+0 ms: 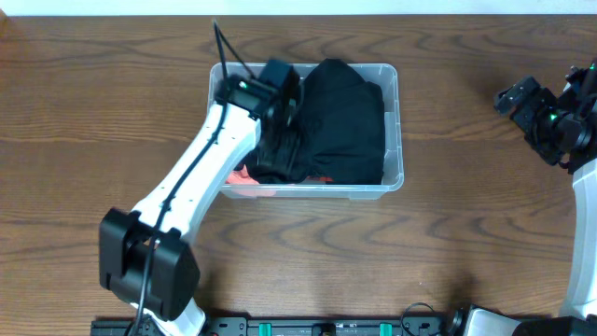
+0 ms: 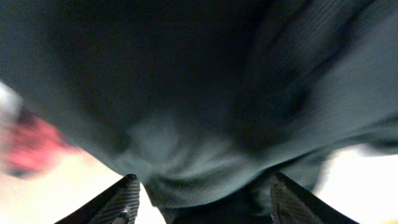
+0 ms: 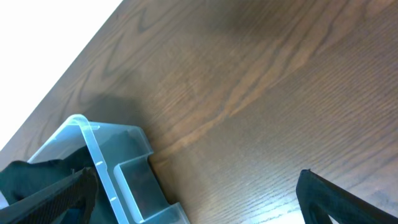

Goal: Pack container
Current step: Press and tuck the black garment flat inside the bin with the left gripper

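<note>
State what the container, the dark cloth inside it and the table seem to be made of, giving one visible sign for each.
Container: clear, glossy plastic; contents show through its walls.
Dark cloth: soft black fabric, matte; it folds and bunches.
Table: wood or wood-look laminate; brown grain lines, slight sheen.

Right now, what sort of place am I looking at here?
Most likely a robotics lab workstation, not a home: a wood-grain table with two robot arms. The left arm reaches into a clear plastic container holding black clothing; the right arm sits off to the side.
</note>
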Motion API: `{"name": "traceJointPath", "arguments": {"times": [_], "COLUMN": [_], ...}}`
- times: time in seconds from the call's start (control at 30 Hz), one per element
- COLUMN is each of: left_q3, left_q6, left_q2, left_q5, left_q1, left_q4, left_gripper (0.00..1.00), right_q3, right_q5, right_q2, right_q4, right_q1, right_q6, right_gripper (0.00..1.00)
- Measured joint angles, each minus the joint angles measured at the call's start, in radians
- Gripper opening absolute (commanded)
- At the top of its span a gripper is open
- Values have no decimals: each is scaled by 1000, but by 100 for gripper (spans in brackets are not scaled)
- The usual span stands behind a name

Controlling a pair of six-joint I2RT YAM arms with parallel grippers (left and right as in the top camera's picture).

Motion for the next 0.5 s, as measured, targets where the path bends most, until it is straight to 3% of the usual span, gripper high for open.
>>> {"name": "traceJointPath", "arguments": {"times": [0.27,0.5], "left_q3": [127,127], "left_q6": [52,72], "left_q2": [-90,135], "left_q5": [88,142], "left_q1": [0,-1], "left_q4": [433,580], "left_gripper": [68,67], "right_q3": [0,0], "right_q5": [0,0], "right_q2": [0,0], "right_q4": [0,0], "right_q1": [0,0], "right_q6": [0,0], "right_gripper": [99,99]}}
